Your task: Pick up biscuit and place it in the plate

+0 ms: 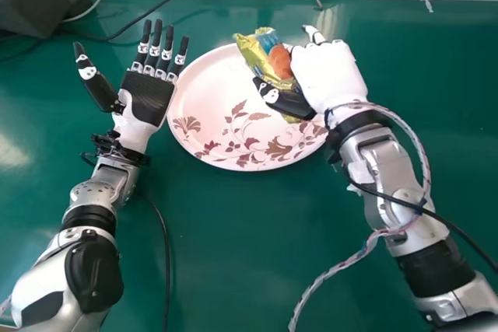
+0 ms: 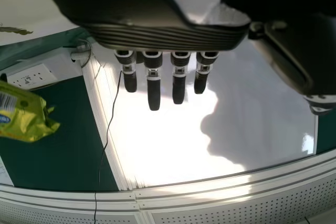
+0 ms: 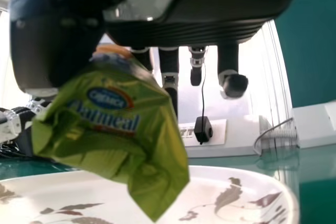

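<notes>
"Head view, quick?"

"Plate (image 1: 210,83) on green table (image 1: 226,270), black cable (image 1: 166,246) beside my left forearm. Left hand (image 1: 148,99) open, palm up, by the rim. Right hand (image 1: 331,75) clamps the biscuit packet (image 1: 253,56) over the plate; contact with the packet, plain to see."

"Left wrist?"

"Socket strip (image 2: 32,77), packet off to one side. Fingers (image 2: 153,90) straight, spread."

"Right wrist?"

"Black plug (image 3: 203,129) beyond the plate. Packet gripped at my thumb, its loose end hanging."
</notes>
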Controlling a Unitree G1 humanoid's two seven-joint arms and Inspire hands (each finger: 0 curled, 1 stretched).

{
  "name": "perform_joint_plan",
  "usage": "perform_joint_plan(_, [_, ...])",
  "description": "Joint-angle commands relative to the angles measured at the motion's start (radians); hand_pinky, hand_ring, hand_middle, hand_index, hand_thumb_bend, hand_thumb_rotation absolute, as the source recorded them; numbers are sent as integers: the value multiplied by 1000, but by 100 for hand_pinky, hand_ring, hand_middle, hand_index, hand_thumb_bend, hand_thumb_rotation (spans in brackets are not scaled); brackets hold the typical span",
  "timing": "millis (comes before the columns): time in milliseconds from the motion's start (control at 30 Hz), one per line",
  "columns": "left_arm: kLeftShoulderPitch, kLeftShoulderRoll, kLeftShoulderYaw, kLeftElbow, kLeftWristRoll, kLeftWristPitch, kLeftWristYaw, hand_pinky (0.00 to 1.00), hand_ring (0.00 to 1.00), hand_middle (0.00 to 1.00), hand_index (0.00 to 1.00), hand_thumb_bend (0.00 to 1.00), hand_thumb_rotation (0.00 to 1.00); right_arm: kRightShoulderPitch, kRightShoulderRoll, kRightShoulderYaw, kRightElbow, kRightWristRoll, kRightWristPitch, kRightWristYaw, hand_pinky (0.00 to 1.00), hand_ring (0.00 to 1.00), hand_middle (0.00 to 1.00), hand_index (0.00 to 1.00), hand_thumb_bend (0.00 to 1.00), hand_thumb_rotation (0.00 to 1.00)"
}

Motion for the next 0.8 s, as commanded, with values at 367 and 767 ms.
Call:
perform_joint_plan(367, [74, -17, -4, 15, 11, 9, -18, 100, 89, 95, 100, 99, 76, -19, 14, 55, 41, 35, -7, -41, 2, 9, 42, 50, 51, 0])
perform_joint_plan(767, [83, -25, -4, -2, 8, 13, -31, 100, 91, 98, 100, 100, 78, -34, 18, 81, 98, 79, -1, -10, 2, 9, 42, 50, 51, 0])
